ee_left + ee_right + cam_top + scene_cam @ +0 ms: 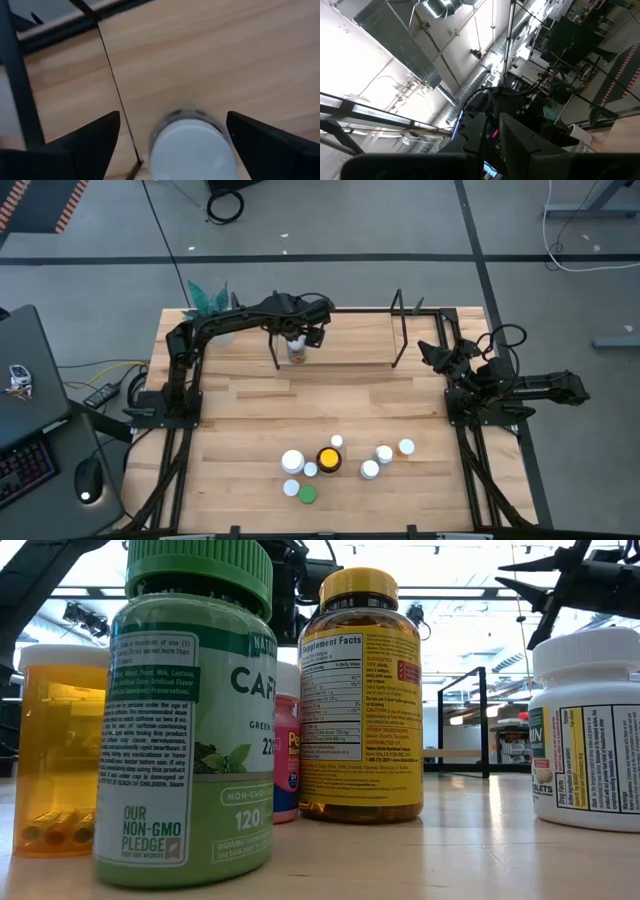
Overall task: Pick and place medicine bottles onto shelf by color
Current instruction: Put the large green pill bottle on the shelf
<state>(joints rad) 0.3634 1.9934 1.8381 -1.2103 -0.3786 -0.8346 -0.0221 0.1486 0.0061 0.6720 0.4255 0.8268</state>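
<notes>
A white-capped medicine bottle (192,147) stands upright by the left end of the black-rod shelf (338,332), at the table's far middle; it also shows in the high view (296,351). My left gripper (174,131) is open above it, pointing down, one finger on each side of the cap with a gap to each. My right gripper (432,350) is slightly open and empty at the table's right side, raised. Several more bottles stand in a cluster near the front edge, among them a green-capped one (307,495) and an amber one with a yellow cap (328,459).
A potted plant (208,298) stands at the far left corner. The shelf's upright end loops (398,315) rise at the far middle. In the low view the green-capped bottle (190,710) and the amber bottle (360,700) stand close to the camera. Bare wood lies between shelf and cluster.
</notes>
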